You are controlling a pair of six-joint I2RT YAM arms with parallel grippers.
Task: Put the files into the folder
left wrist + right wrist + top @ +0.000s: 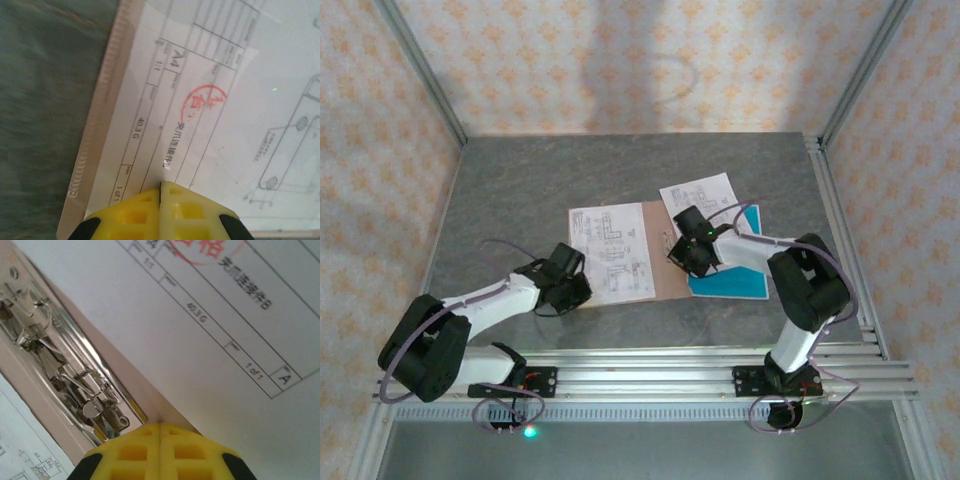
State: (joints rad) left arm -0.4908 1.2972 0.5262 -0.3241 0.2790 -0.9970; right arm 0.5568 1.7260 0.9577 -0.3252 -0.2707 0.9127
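Folder first: where is it from the hands?
— It lies open and flat between the two. The left gripper is at its near left corner, the right gripper at its right edge.

And the files?
— One printed sheet lies on the folder, under and ahead of the left fingertips. A second printed sheet is just beyond the right gripper. The teal sheet lies beneath the right forearm, to the outside of that hand.

Hands: open or closed?
— On both, the yellow fingers meet with no gap. On the right wrist camera the edge of a white sheet runs down to the right finger, to the right of the seam. I cannot tell whether either hand has paper pinched.

Anything else close to the right fingers?
— The metal fastener, just left of them on the pinkish card.

Surface and room?
— There is a grey mottled table, with patterned cream walls on three sides. Aluminium rails run along the near edge and carry the arm bases.

Which way do things point?
— The sheet on the folder has its long axis running away from the arms, nearly square to the folder. The second sheet is turned slightly, its far end leaning left. On the left wrist camera the title-block print and a red round stamp read sideways to the fingers.
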